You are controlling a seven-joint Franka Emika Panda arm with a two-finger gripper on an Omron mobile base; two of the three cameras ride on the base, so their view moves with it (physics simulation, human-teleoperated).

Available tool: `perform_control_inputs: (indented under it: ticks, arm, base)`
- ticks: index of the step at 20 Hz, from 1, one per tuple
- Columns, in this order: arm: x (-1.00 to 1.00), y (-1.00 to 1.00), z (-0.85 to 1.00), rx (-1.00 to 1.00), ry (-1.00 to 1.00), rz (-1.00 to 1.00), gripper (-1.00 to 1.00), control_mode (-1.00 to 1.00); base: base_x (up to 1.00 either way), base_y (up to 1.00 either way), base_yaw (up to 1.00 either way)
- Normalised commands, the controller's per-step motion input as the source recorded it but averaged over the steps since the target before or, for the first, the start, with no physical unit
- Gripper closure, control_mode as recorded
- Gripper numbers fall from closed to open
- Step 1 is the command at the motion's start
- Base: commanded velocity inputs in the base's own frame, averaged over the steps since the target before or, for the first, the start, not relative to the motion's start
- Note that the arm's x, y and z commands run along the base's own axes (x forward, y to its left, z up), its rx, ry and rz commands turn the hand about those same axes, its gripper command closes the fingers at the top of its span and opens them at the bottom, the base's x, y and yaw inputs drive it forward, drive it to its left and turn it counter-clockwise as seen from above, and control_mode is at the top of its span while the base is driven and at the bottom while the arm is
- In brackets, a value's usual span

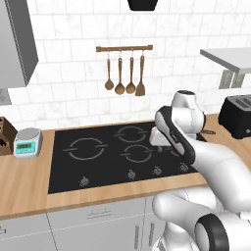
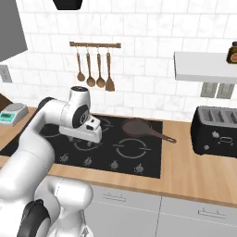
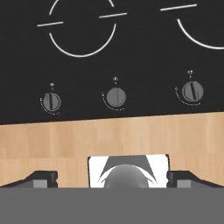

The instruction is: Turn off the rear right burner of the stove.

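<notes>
The stove point(image 1: 98, 157) is a wide black glass cooktop set into a wooden counter. A dark brown pan point(image 2: 136, 126) sits on its rear right zone and covers the rear right burner. Small round knobs point(image 2: 114, 164) run along the front edge. In the hand view, three knobs lie ahead: left point(image 3: 51, 102), middle point(image 3: 116, 97) and right point(image 3: 192, 91). My gripper point(image 3: 112, 178) hovers open above the counter strip in front of them, fingertips point(image 3: 41, 178) wide apart with nothing between. The hand point(image 2: 87, 132) hangs near the cooktop's right front part.
A black toaster point(image 2: 215, 130) stands on the counter to the right, and the pan's handle point(image 2: 164, 137) points toward it. A small scale point(image 1: 27, 142) sits left of the stove. Wooden utensils point(image 1: 125, 78) hang on the tiled wall behind. A shelf point(image 2: 203, 65) juts out at right.
</notes>
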Motion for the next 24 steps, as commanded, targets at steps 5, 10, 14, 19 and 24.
perform_control_inputs:
  ticks: [5, 10, 14, 19, 24]
  arm:
    - [0.00, 0.17, -0.16, 0.00, 0.01, 0.00, -1.00, -1.00]
    - [0.00, 0.39, -0.06, 0.00, 0.01, 0.00, -1.00, -1.00]
    - [0.00, 0.00, -0.04, 0.00, 0.01, 0.00, -1.00, -1.00]
    - [0.00, -0.34, -0.19, 0.00, 0.00, 0.00, -1.00, -1.00]
    - [0.00, -0.67, -0.38, 0.00, 0.00, 0.00, -1.00, -1.00]
  base:
    - [0.00, 0.00, 0.00]
    - [0.00, 0.00, 0.00]
    - [0.00, 0.00, 0.00]
    - [0.00, 0.00, 0.00]
    - [0.00, 0.00, 0.00]
